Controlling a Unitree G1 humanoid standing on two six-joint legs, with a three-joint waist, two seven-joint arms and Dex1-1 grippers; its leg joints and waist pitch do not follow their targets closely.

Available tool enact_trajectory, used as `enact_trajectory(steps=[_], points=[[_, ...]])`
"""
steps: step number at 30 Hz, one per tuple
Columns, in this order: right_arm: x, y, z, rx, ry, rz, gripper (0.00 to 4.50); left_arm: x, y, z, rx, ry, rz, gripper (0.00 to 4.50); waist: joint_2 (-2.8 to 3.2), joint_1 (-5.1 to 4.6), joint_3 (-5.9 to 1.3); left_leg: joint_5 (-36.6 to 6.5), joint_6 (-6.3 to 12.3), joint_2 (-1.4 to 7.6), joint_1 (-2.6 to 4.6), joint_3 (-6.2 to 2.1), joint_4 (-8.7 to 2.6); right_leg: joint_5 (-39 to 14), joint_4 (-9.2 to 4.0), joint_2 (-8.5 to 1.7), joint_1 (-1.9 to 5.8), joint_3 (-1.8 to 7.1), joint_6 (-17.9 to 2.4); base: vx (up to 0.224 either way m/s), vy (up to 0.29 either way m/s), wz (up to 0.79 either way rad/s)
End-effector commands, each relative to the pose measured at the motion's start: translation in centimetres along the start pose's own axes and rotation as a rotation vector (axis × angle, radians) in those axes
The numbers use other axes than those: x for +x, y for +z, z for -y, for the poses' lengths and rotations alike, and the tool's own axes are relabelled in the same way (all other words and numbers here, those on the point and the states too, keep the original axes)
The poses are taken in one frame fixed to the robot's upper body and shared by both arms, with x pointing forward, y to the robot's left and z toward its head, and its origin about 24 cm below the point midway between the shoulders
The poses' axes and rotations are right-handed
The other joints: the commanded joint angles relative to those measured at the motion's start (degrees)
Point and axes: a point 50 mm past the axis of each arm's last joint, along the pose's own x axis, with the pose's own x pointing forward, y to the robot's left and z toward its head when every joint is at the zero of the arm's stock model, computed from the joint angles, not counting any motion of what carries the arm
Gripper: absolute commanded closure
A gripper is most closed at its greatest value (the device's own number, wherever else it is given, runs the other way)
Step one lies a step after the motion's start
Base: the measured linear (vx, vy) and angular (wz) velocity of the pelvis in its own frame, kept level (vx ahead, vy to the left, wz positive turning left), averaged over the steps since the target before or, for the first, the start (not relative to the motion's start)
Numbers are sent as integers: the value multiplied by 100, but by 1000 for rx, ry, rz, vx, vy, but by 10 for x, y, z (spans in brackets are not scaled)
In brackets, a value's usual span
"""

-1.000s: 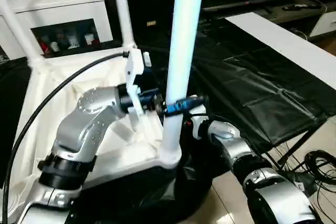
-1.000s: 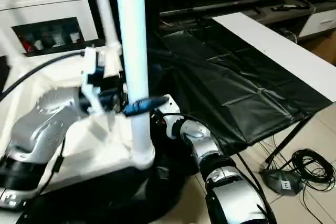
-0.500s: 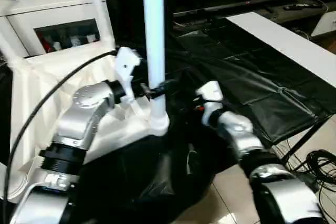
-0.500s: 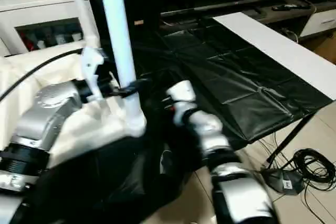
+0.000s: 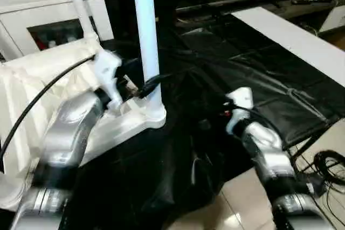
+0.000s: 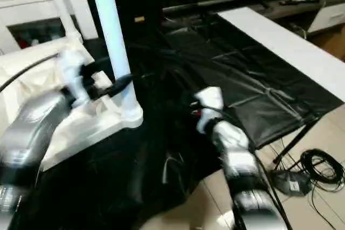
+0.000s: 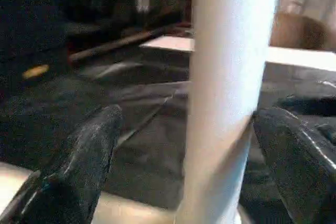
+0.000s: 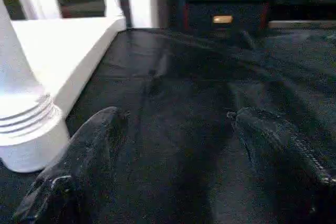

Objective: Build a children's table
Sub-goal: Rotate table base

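Note:
The children's table lies upside down, its white tabletop [image 5: 116, 127] at the left on a black sheet. One white leg [image 5: 144, 36] stands upright in the near corner socket [image 5: 156, 116]. A second leg [image 5: 80, 4] rises at a far corner. My left gripper [image 7: 184, 145] is open, with the near leg between its wide-spread fingers [image 7: 79, 166]; it is hard to tell whether they touch it. My right gripper [image 8: 178, 140] hangs open over the black sheet, to the right of that socket [image 8: 26, 129] and apart from it, holding nothing.
A black sheet [image 5: 259, 79] covers the work surface to the right. A white cabinet with glass doors [image 5: 54, 9] stands behind the tabletop. A long white board [image 5: 291, 36] lies at the far right. Cables [image 5: 329, 165] sit on the floor. A black cable [image 5: 43, 98] loops over my left arm.
My right gripper has drawn back to the right, away from the near leg. My left gripper has stayed at the leg. The head camera has shifted.

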Motion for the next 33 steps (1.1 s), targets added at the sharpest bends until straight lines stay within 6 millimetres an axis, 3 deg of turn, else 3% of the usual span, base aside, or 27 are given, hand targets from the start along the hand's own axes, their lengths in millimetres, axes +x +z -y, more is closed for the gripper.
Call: enact_trajectory(steps=[1, 2, 3, 4, 5, 6, 7, 9, 10, 11, 13, 14, 15, 16, 17, 18, 19, 20, 22, 23, 24, 26, 28, 30, 31, 33], points=[[-4, 12, 0, -53, -76, 22, 76, -11, -8, 6, -23, 101, -8, 4, 23, 32, -333, -1585, 80, 90, 93, 5, -410, -732, -391, -133, 281, 120, -1217, 0, 0, 0], [-7, 13, 0, -56, -106, 22, 76, -15, -13, 9, -32, 142, -7, 4, 27, 34, -329, -1759, 50, 76, 114, 9, -423, -1124, -439, -134, 254, 126, -1064, 0, 0, 0], [-10, 17, -2, -62, -159, 40, 76, -22, -23, 11, -47, 230, -9, 4, -7, 32, -329, -1840, 38, 67, 119, 17, -418, -1337, -465, -132, 233, 133, -992, 0, 0, 0], [-10, 17, -2, -62, -161, 40, 76, -23, -24, 11, -44, 238, -10, 4, 20, 42, -312, -1953, -25, 73, 124, 9, -434, -1612, -502, -139, 207, 145, -845, 0, 0, 0], [-11, 18, -3, -62, -175, 43, 76, -25, -25, 11, -27, 279, 1, 4, -5, 49, -299, -2124, -66, 64, 135, -1, -444, -1962, -540, -133, 178, 145, -681, 0, 0, 0], [-12, 21, -6, -61, -180, 46, 76, -29, -27, 12, -26, 346, 27, 4, 5, 55, -298, -2173, -99, 63, 137, -10, -452, -2078, -547, -137, 171, 146, -619, 0, 0, 0], [-13, 23, -9, -60, -180, 46, 76, -31, -28, 12, -25, 390, 46, 4, -26, 61, -279, -2235, -125, 63, 128, -19, -465, -2203, -573, -128, 163, 149, -516, 0, 0, 0], [-17, 21, -16, -32, -150, 20, 76, -45, -39, 9, 46, 533, -61, 4, -31, 79, -276, -2281, -147, 77, 135, -29, -471, -2235, -582, -124, 149, 160, -395, 0, 0, 0], [-19, 20, -20, -27, -128, 9, 76, -51, -44, 9, 88, 566, -128, 4, 48, 105, -206, -2299, 320, -44, -270, -266, -676, -2327, -540, -210, 427, -191, -216, 0, 0, 0], [-22, 18, -23, -21, -112, 3, 76, -56, -50, 10, 66, 566, -167, 4, 42, 45, -265, -2127, 586, -115, -222, -357, -548, -2332, -591, -315, 395, -269, -301, -5, -3, 35], [-25, 18, -27, -24, -88, -6, 76, -61, -50, 14, 32, 570, -144, 4, 118, 38, -322, -1641, 843, -147, -232, -485, -459, -1963, -611, -356, 481, -397, -755, 23, -10, 52], [-28, 17, -33, -33, -50, -17, 76, -64, -48, 17, 16, 596, -108, 4, 102, 4, -307, -1228, 1068, -166, -297, -574, -428, -1447, -561, -310, 537, -483, -982, 24, -31, 50], [-28, 16, -36, -36, -32, -20, 76, -64, -48, 17, 11, 606, -108, 4, 138, 17, -321, -1110, 1148, -176, -292, -610, -434, -1291, -520, -273, 559, -532, -1039, 32, -23, 51], [-29, 15, -37, -24, -26, -26, 76, -63, -48, 17, 41, 612, -115, 4, 137, 18, -313, -899, 1328, -194, -246, -693, -398, -942, -462, -212, 531, -569, -1175, 32, -23, 51], [-28, 14, -38, -17, -26, -29, 76, -62, -47, 17, 55, 615, -118, 4, 186, 51, -293, -774, 1451, -246, -236, -776, -405, -854, -415, -169, 572, -612, -1265, 31, -11, 49], [-28, 13, -39, -9, -31, -34, 76, -61, -48, 16, 54, 618, -122, 4, 174, 54, -273, -761, 1461, -278, -257, -828, -419, -880, -396, -157, 580, -612, -1283, 11, -25, 44], [-27, 12, -40, -3, -35, -38, 76, -59, -48, 16, 50, 621, -126, 4, 197, 80, -248, -969, 1356, -328, -261, -902, -459, -1081, -374, -151, 610, -614, -1302, 11, -25, 44], [-26, 10, -44, 0, -16, -48, 76, -55, -45, 17, 40, 638, -85, 4, 169, 90, -223, -1275, 1156, -363, -262, -980, -500, -1257, -380, -175, 627, -596, -1345, 0, -14, 46], [-24, 8, -46, 12, -10, -53, 76, -52, -42, 18, 54, 642, -51, 4, 189, 109, -230, -1464, 927, -450, -288, -1095, -527, -1363, -382, -224, 687, -572, -1365, -7, 5, 49], [-23, 7, -47, 20, -6, -54, 76, -51, -42, 18, 68, 638, -55, 4, 223, 97, -213, -1607, 785, -523, -295, -1192, -580, -1467, -368, -203, 716, -561, -1346, -9, -16, 48], [-22, 7, -48, 19, -2, -53, 76, -50, -42, 19, 79, 635, -67, 4, 229, 99, -207, -1720, 695, -560, -304, -1232, -600, -1555, -372, -208, 735, -553, -1316, -13, 1, 44], [-23, 7, -49, 17, -1, -57, 76, -45, -41, 22, 88, 603, -59, 4, 215, 97, -198, -2227, 324, -691, -355, -1350, -674, -1906, -405, -275, 794, -508, -1205, -16, 3, 46], [-25, 7, -48, 16, -22, -59, 76, -42, -42, 26, 83, 573, -59, 4, 208, 104, -198, -2418, 182, -742, -320, -1423, -692, -2040, -424, -295, 773, -460, -1258, -16, -15, 56], [-28, 7, -44, 16, -47, -61, 76, -39, -45, 29, 44, 551, -58, 4, 228, 102, -207, -2396, 104, -819, -289, -1533, -722, -2065, -435, -295, 806, -408, -1306, -11, -16, 56], [-30, 7, -42, 14, -59, -62, 76, -38, -47, 32, 27, 541, -46, 4, 217, 91, -195, -2441, 33, -890, -336, -1593, -761, -2208, -424, -303, 855, -387, -1258, -12, -15, 54], [-32, 7, -39, 11, -68, -63, 76, -38, -48, 34, 18, 530, -34, 4, 171, 82, -218, -2338, -16, -978, -393, -1632, -733, -2396, -464, -366, 900, -346, -1142, -22, -8, 45]])
